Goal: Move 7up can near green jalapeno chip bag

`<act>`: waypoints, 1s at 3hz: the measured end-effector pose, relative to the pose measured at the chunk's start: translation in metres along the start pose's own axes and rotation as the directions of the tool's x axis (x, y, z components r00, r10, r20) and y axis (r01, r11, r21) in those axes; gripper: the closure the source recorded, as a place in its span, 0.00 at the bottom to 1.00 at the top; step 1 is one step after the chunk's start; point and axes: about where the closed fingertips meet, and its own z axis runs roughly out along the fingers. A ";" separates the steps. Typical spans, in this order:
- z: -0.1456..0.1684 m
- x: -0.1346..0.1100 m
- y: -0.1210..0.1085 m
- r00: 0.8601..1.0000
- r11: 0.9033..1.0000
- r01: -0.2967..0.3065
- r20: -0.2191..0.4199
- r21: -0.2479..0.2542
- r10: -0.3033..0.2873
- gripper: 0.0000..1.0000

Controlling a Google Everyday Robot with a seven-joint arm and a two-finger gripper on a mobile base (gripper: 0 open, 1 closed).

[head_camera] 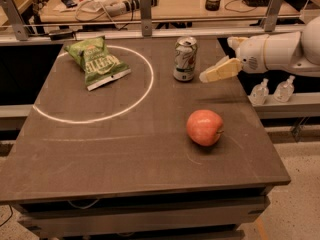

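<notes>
The 7up can (185, 59) stands upright at the back of the dark table, right of centre. The green jalapeno chip bag (97, 62) lies flat at the back left, inside a white circle drawn on the table. My gripper (216, 71) comes in from the right on a white arm (280, 51). Its pale fingertips are just right of the can, a small gap away and at about the can's lower half. Nothing is in the gripper.
A red-orange apple (204, 127) sits on the table in front of the can. The white circle line (145, 91) runs between can and bag. Two small clear bottles (272, 90) stand on a ledge right of the table. A metal rail (150, 31) and a cluttered desk are behind.
</notes>
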 end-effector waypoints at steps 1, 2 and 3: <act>0.020 0.006 0.008 0.999 0.997 0.019 -0.037 -0.074 -0.022 0.00; 0.038 0.005 0.019 0.998 0.989 0.039 -0.037 -0.140 -0.044 0.00; 0.052 0.001 0.031 0.998 0.976 0.056 0.016 -0.208 -0.054 0.00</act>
